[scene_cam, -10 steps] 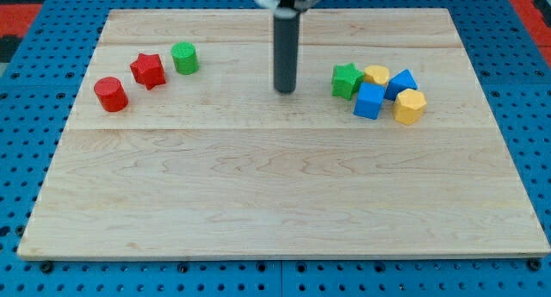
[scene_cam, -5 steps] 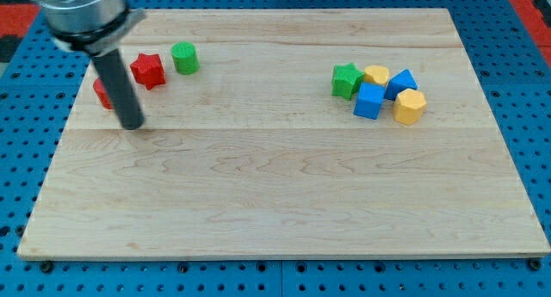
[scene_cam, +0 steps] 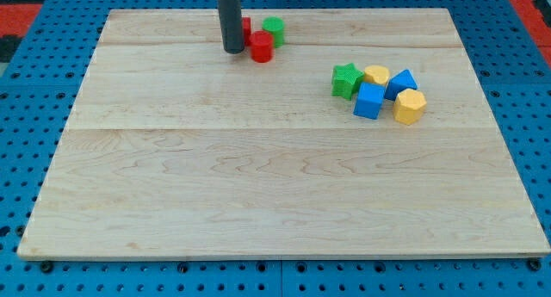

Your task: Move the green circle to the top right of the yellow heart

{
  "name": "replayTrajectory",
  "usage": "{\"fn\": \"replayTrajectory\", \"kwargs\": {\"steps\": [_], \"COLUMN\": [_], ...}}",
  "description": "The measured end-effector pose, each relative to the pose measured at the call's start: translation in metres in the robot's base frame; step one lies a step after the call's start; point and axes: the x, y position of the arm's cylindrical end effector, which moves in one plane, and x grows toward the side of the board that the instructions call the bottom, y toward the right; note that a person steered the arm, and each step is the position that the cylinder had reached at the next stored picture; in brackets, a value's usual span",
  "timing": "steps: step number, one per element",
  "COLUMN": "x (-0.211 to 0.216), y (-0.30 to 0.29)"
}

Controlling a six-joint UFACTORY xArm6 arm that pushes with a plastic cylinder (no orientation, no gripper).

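Pale wooden board (scene_cam: 258, 185) on blue pegboard (scene_cam: 26, 90) fills your view. My tip (scene_cam: 232, 50) sits at the far side, just left of a red cylinder block (scene_cam: 261, 47), with another red block (scene_cam: 246, 27) half hidden behind the rod. Your green circle block (scene_cam: 274, 28) sits just right of those. Well to the right, see the yellow heart block (scene_cam: 376, 74) between a green star block (scene_cam: 346, 79) and a blue block (scene_cam: 402, 81), with a blue cube (scene_cam: 369, 101) and a yellow hexagonal block (scene_cam: 410, 106) nearer. No jaws here, only a rod.

Count stands at two red blocks (scene_cam: 261, 46), two green (scene_cam: 274, 28), two blue (scene_cam: 369, 100), two yellow (scene_cam: 410, 106).
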Motion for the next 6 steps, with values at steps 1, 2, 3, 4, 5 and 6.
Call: {"fn": "replayTrajectory", "kwargs": {"steps": [1, 2, 3, 4, 5, 6], "x": [-0.025, -0.049, -0.049, -0.048, -0.046, -0.071], "y": [-0.050, -0.040, 0.038, 0.125, 0.186, 0.181]}}
